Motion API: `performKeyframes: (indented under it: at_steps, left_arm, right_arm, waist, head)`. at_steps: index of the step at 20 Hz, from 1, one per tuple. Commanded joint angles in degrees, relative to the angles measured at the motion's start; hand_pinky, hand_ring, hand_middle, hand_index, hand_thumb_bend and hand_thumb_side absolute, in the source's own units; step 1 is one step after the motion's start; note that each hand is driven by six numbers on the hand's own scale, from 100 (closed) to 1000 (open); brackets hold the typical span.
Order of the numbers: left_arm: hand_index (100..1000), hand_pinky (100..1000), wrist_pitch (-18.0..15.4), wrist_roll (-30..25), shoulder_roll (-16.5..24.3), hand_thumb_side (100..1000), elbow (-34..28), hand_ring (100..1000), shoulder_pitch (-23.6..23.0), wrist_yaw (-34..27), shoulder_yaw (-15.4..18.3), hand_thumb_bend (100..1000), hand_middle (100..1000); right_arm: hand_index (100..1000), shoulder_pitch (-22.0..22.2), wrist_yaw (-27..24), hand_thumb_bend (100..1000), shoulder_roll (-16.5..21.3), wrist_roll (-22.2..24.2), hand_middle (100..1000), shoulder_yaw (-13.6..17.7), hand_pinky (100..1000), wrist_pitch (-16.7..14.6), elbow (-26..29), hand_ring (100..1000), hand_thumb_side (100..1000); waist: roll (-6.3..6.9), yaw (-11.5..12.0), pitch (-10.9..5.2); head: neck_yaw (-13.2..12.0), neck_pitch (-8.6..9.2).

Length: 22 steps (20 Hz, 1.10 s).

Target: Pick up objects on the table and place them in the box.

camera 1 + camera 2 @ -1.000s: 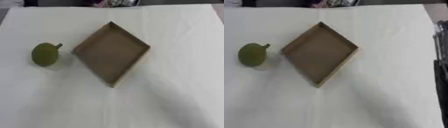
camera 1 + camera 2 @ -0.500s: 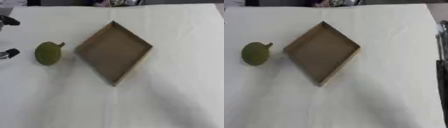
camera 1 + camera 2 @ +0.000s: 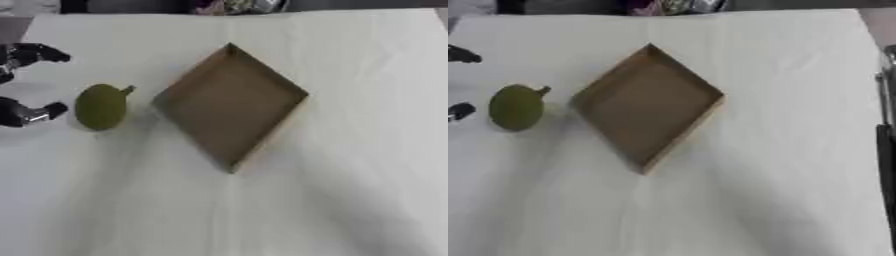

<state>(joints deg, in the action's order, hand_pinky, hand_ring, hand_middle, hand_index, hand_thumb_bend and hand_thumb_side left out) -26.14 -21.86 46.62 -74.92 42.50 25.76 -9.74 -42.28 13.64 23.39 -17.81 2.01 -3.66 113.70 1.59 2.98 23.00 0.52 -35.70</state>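
Note:
A green pear-like fruit with a short stem lies on the white table, left of the box. The brown cardboard box sits turned like a diamond in the middle, with nothing inside it. My left hand comes in at the left edge, open, with its fingers above and its thumb below spread wide, just left of the fruit and apart from it. My right hand shows in part at the right edge of the right eye view.
A white cloth covers the table. Dark clutter lies beyond the far edge.
My left hand has come in from the left edge and moved toward the fruit. The camera has shifted slightly; fruit and box stay where they were.

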Motion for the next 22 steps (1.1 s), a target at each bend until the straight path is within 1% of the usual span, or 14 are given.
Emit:
performKeyframes:
  at_steps: [1, 7, 10, 11, 13, 14, 15, 17, 18, 19, 20, 22]
  left_arm:
    - [956, 948, 0.1, -1.2, -0.8, 619, -0.8, 901, 2.4, -0.1, 0.9, 333, 866]
    - [957, 945, 0.3, -4.8, -5.0, 630, -0.6, 901, 6.0, 0.2, -0.6, 319, 867]
    - [961, 947, 0.7, -6.8, -5.8, 648, -0.2, 904, 6.4, -0.1, -0.9, 320, 873]
    - [964, 954, 0.9, -7.6, -5.9, 689, -0.1, 913, 6.3, -0.3, -1.0, 347, 879]
    - [964, 954, 1.3, -9.4, -5.9, 697, 0.0, 913, 6.3, -1.1, -1.0, 354, 879]
    - [963, 966, 1.3, -10.4, -5.8, 838, -0.3, 923, 6.3, -1.2, -1.0, 429, 878]
    - [961, 969, 1.3, -11.3, -5.8, 865, -0.6, 924, 6.4, -1.2, -0.8, 449, 876]
    - [961, 970, 1.5, -12.5, -5.6, 875, -1.0, 924, 6.3, -0.8, -0.8, 483, 873]
    - [962, 969, 1.6, -12.9, -5.5, 864, -1.0, 923, 6.2, -0.3, -0.9, 492, 871]
    - [967, 968, 1.8, -13.2, -5.5, 843, -1.0, 925, 6.1, 0.1, -1.0, 487, 874]
    - [967, 968, 1.8, -13.5, -5.5, 843, -0.8, 925, 6.0, 0.5, -1.0, 487, 874]
    - [975, 966, 2.0, -14.2, -5.7, 789, -0.3, 936, 5.9, 1.0, -1.0, 465, 878]
  right_arm:
    - [826, -0.5, -0.5, 100, 0.4, 0.0, 554, 0.1, 791, 0.0, 0.9, 648, 593]
    - [826, -0.3, -0.1, 100, 0.3, -0.5, 555, 0.5, 791, -0.2, 0.9, 648, 595]
    - [826, -0.2, -0.1, 100, 0.3, -0.6, 555, 0.5, 791, -0.2, 0.9, 648, 595]
    - [826, -0.1, -0.1, 100, 0.4, -0.6, 555, 0.5, 791, -0.2, 0.9, 648, 594]
    - [826, -0.1, -0.1, 100, 0.4, -0.6, 555, 0.5, 791, -0.2, 0.9, 648, 594]
    - [826, 0.0, -0.1, 100, 0.4, -0.6, 555, 0.5, 792, -0.2, 0.9, 648, 595]
    - [826, 0.0, -0.1, 100, 0.4, -0.6, 555, 0.4, 792, -0.1, 0.9, 648, 595]
    - [826, 0.1, -0.1, 100, 0.4, -0.6, 555, 0.4, 792, -0.1, 0.9, 648, 595]
    - [826, 0.0, -0.2, 100, 0.3, -0.6, 554, 0.4, 792, -0.2, 0.9, 648, 594]
    - [826, 0.0, -0.2, 100, 0.3, -0.6, 554, 0.3, 792, -0.2, 0.9, 648, 594]
    - [826, 0.0, -0.2, 100, 0.3, -0.5, 554, 0.3, 792, -0.2, 0.9, 648, 594]
    - [826, 0.0, -0.2, 100, 0.3, -0.5, 554, 0.3, 792, -0.1, 0.9, 648, 594]
  waist:
    - [-0.04, 0.2, -1.61]
    - [0.09, 0.6, -1.72]
    - [0.21, 0.6, -1.74]
    - [0.24, 0.7, -1.74]
    - [0.27, 0.7, -1.75]
    - [0.29, 0.8, -1.75]
    - [0.3, 0.9, -1.76]
    - [0.29, 1.0, -1.77]
    - [0.27, 1.0, -1.78]
    - [0.23, 1.0, -1.77]
    - [0.19, 1.0, -1.77]
    - [0.09, 1.1, -1.78]
  head:
    - [-0.4, 0.46]
    - [-0.7, 0.09]
    - [-0.6, -0.08]
    - [-0.5, -0.12]
    - [-0.3, -0.16]
    - [-0.2, -0.16]
    - [-0.1, -0.16]
    - [-0.1, -0.11]
    - [-0.2, -0.1]
    - [-0.3, -0.05]
    - [-0.3, -0.01]
    - [-0.4, 0.0]
